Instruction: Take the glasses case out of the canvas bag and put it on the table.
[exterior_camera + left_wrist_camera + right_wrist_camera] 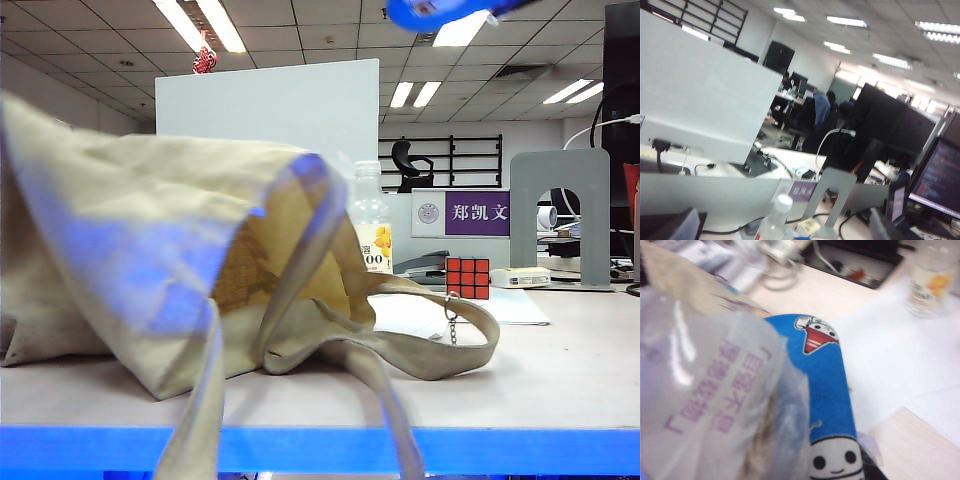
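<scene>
Blue glasses case (827,405) fills my right wrist view, a crumpled plastic wrapper (715,390) caught beside it. My right gripper's jaws clamp it. Judging by the blue shape high above the canvas bag (150,270), it is lifted clear of the bag, not yet on the table (560,370). My left gripper is out of sight, looking well beyond the bag.
</scene>
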Controlling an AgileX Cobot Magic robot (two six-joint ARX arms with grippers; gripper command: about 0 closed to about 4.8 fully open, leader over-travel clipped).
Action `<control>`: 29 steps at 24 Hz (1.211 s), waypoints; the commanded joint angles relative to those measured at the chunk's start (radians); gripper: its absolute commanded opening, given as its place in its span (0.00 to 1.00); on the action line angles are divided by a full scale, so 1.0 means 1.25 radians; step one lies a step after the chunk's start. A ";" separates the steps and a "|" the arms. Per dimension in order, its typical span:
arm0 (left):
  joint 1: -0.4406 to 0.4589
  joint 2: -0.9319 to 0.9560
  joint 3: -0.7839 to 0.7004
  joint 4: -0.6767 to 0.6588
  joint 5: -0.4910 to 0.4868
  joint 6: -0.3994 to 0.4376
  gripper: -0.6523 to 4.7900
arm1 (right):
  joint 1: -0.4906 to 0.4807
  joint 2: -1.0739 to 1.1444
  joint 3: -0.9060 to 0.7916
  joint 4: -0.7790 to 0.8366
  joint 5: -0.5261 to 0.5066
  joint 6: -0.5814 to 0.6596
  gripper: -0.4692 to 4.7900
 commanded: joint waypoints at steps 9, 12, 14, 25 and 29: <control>-0.015 -0.078 0.016 0.010 0.078 -0.116 1.00 | -0.056 0.117 -0.113 0.134 0.110 -0.047 0.23; -0.015 -0.095 0.016 0.001 0.088 -0.116 1.00 | -0.056 0.162 -0.133 0.175 0.111 -0.047 0.24; -0.016 -0.097 0.016 -0.008 0.093 -0.117 1.00 | -0.056 0.195 -0.135 0.194 0.111 -0.047 0.24; -0.054 -0.113 0.016 -0.140 0.143 -0.037 1.00 | -0.047 0.351 -0.135 0.244 0.014 -0.018 0.51; -0.054 -0.114 0.016 -0.187 0.143 -0.004 1.00 | -0.028 0.349 -0.134 0.260 -0.013 -0.024 0.56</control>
